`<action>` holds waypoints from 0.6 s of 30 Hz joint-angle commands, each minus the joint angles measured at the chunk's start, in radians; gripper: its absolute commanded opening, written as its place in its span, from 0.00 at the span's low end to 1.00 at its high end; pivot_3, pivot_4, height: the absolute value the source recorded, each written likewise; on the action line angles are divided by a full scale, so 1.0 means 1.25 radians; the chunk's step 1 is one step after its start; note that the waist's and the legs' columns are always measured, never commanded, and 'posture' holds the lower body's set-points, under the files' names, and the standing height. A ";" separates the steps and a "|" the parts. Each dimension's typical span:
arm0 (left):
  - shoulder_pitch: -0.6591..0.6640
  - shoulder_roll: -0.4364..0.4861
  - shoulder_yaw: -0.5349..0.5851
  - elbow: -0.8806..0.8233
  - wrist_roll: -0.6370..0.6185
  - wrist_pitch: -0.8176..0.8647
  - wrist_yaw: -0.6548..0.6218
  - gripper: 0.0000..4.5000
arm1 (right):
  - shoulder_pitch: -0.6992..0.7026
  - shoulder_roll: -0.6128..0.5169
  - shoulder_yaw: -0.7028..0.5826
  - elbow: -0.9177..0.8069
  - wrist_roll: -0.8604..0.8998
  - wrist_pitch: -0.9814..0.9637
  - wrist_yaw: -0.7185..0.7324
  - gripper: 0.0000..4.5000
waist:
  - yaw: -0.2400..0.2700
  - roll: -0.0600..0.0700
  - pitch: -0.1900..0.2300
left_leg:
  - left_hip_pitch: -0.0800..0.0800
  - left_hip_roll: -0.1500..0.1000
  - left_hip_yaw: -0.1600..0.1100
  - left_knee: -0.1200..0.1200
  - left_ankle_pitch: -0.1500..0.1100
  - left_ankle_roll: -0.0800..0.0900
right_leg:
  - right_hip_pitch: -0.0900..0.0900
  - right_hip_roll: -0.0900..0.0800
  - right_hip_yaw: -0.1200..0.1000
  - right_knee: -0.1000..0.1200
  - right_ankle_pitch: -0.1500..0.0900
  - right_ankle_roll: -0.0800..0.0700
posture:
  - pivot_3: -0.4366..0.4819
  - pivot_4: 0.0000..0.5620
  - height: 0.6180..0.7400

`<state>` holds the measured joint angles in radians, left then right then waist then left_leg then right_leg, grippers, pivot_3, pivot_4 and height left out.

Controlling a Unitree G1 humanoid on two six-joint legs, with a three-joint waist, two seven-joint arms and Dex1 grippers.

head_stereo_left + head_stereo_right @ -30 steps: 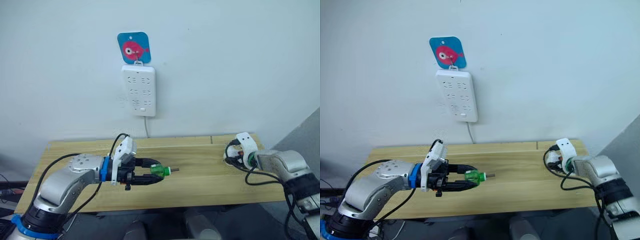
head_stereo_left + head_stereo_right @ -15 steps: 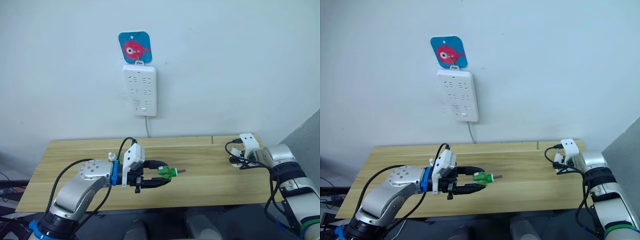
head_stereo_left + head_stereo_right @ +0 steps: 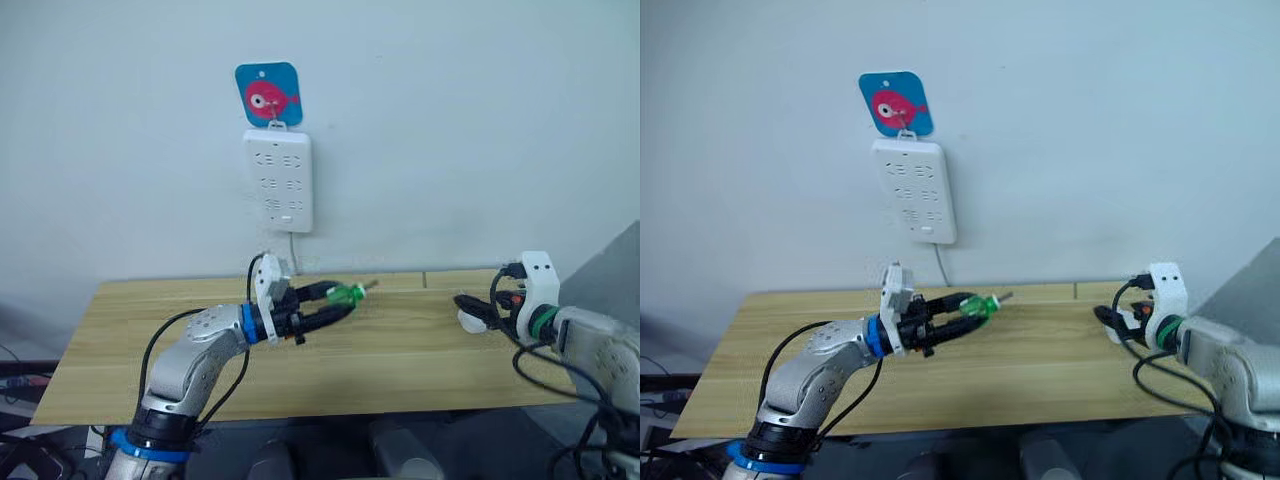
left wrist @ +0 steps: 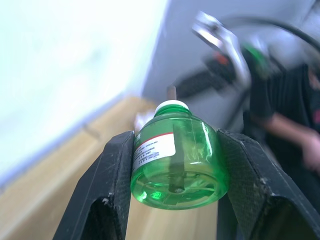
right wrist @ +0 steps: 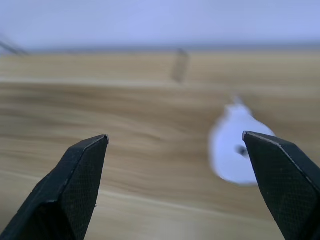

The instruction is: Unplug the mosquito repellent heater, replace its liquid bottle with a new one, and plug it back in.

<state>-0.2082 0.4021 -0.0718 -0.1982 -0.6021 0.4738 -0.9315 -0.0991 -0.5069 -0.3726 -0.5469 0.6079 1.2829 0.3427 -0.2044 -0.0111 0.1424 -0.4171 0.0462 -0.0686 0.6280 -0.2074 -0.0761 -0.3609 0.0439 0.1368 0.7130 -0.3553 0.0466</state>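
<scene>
My left gripper [image 3: 338, 298] is shut on a green liquid bottle [image 3: 347, 294], held above the wooden table [image 3: 400, 350] with its wick end pointing right and toward the wall. In the left wrist view the bottle [image 4: 175, 162] sits base-on between both black pads. The mosquito repellent heater [image 3: 468, 321], small and white, lies on the table near the right end. My right gripper [image 3: 474, 303] hangs just above it, open. In the right wrist view the heater [image 5: 237, 148] lies close to one finger [image 5: 280, 175], apart from both.
A white power strip [image 3: 279, 180] hangs on the wall under a blue fish hook [image 3: 268, 95], its cord dropping behind the table. Black cables loop around my right wrist [image 3: 500, 325]. The table's right edge is close to the heater.
My left gripper has carried the green bottle right and toward the wall. My right arm has risen over the heater.
</scene>
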 commanded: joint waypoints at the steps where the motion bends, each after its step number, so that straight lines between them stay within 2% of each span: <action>1: -0.018 -0.028 0.007 -0.027 -0.003 -0.021 0.027 0.49 | 0.088 0.185 -0.073 -0.185 0.124 -0.054 -0.050 1.00 | -0.010 -0.001 0.000 | 0.000 0.000 0.000 0.000 0.000 0.000 | 0.000 0.000 0.000 0.000 0.000 0.000 | 0.13 0.22 0.95; 3: -0.030 -0.039 -0.005 -0.028 0.017 -0.049 0.027 0.49 | 0.108 0.285 -0.077 -0.235 0.180 -0.081 -0.087 1.00 | -0.024 0.001 0.000 | 0.000 0.001 -0.001 0.000 0.000 0.000 | 0.000 0.001 -0.001 0.001 0.000 0.000 | 0.12 0.22 0.95; 5: -0.046 -0.055 -0.019 -0.024 0.051 -0.095 0.031 0.49 | 0.109 0.382 -0.076 -0.231 0.336 -0.081 -0.151 1.00 | -0.040 0.002 0.001 | 0.000 0.000 0.000 0.000 0.000 0.000 | 0.000 0.001 0.002 0.001 0.000 0.000 | 0.11 0.21 0.95; 7: -0.057 -0.065 -0.027 -0.018 0.073 -0.127 0.033 0.49 | 0.105 0.423 -0.072 -0.210 0.468 -0.097 -0.224 1.00 | -0.055 0.001 0.000 | 0.000 0.000 0.001 0.000 0.000 0.000 | 0.001 0.002 0.006 0.000 0.000 0.001 | 0.11 0.21 0.95; 11: -0.075 -0.075 -0.053 -0.002 0.133 -0.226 0.019 0.49 | 0.051 0.421 -0.018 -0.150 0.569 -0.153 -0.316 1.00 | -0.074 0.001 0.000 | 0.000 -0.002 0.004 0.001 0.000 0.000 | 0.001 0.002 0.012 -0.001 0.001 0.001 | 0.11 0.19 0.95; 18: -0.078 -0.089 -0.066 0.009 0.186 -0.323 0.026 0.49 | 0.013 0.375 0.081 -0.087 0.604 -0.221 -0.365 1.00 | -0.080 0.001 0.000 | -0.001 -0.001 0.004 -0.001 0.000 0.000 | -0.001 0.004 0.012 -0.001 0.001 0.002 | 0.14 0.18 0.95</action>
<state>-0.2932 0.2983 -0.1519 -0.1746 -0.3837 0.1164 -0.9029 -0.0671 -0.0317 -0.2939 -0.6469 1.3286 1.0404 -0.1103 -0.3040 -0.0097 0.1424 -0.4199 0.0456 -0.0639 0.6266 -0.2074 -0.0760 -0.3643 0.0486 0.1519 0.7121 -0.3539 0.0490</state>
